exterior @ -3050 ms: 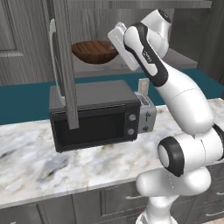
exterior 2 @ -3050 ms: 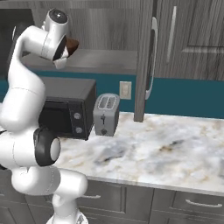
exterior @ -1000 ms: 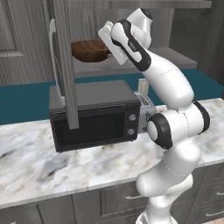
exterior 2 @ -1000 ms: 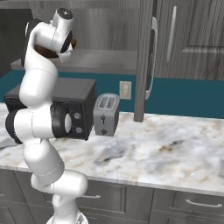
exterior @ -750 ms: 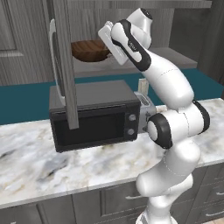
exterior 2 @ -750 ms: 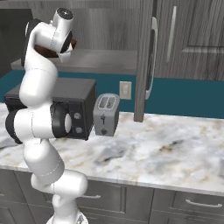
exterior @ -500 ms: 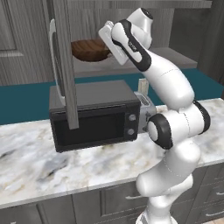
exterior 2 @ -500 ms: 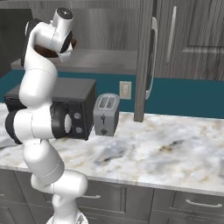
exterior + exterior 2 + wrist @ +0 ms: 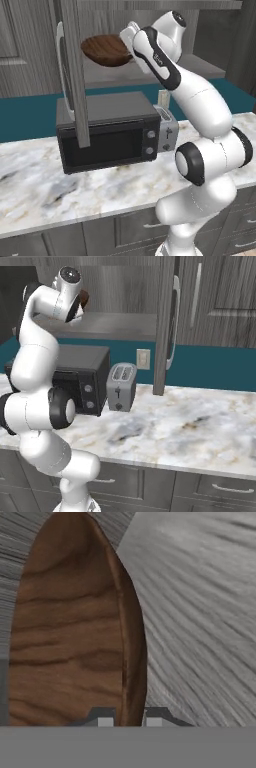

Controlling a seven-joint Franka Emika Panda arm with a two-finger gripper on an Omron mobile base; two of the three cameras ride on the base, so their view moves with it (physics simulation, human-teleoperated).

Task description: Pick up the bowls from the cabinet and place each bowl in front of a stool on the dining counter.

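A wide dark-brown wooden bowl [image 9: 104, 50] sits inside the open cabinet [image 9: 71, 75], just over its grey shelf [image 9: 115, 76]. My gripper [image 9: 126, 46] reaches in from the right and is shut on the bowl's right rim. In the hand view the bowl [image 9: 70, 637] stands on edge, and its rim runs down between the two fingertips [image 9: 105, 718] of the gripper [image 9: 129, 719]. From the right base view, a sliver of the bowl [image 9: 85, 296] peeks past the hand, which hides the gripper [image 9: 79, 305]. Whether the bowl touches the shelf I cannot tell.
The cabinet door [image 9: 165, 321] hangs open with its long pale handle. Below the shelf, a black microwave [image 9: 107, 130] and a grey toaster [image 9: 167, 132] stand on the marble worktop [image 9: 75, 195]. Grey drawers run under the worktop. Teal wall lies behind.
Since three seconds ago the arm has swung round and the hand has pushed in against the bowl's rim. Over the last second the arm has shifted and the bowl's right side has tipped up.
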